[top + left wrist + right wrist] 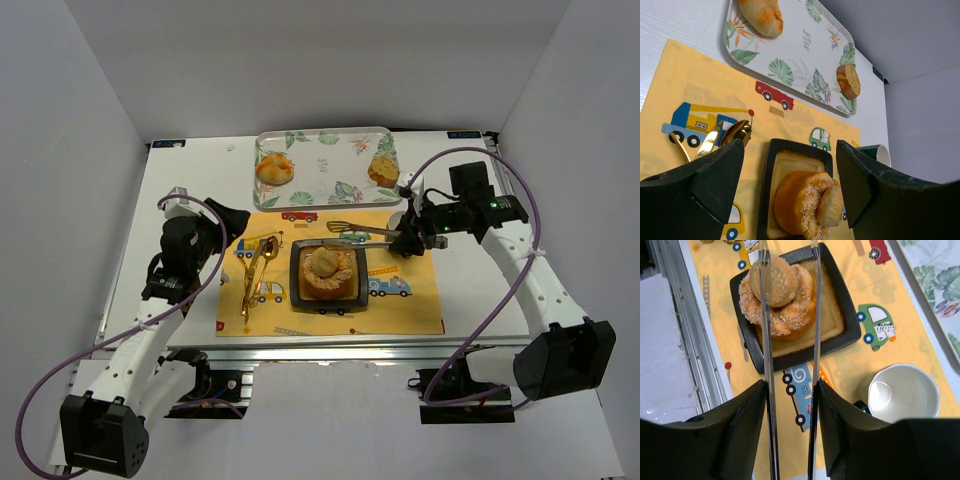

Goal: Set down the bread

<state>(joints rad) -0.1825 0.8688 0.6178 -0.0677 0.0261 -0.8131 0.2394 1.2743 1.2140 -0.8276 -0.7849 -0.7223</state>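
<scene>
Bread [774, 280] rests atop ring loaf [790, 317] on plate [842, 335], beneath tongs [769, 390] clamped in right gripper [791, 386], cup [903, 392] just beside; left gripper [789, 147] hangs open-jawed near cutlery [252, 272], tray [325, 170] beyond.

The square plate [790, 356] is glossy black glaze. On it, the ring bread [795, 315] has a rough, crumb-speckled crust. Over it, thin tongs [767, 365] gleam like polished metal. Under it, the placemat [915, 340] looks matt.

Bread [326, 268] on plate [296, 282], tray [325, 165] behind, spoons [255, 268] L, cup [902, 392] R, tongs [768, 365] over bread
</scene>
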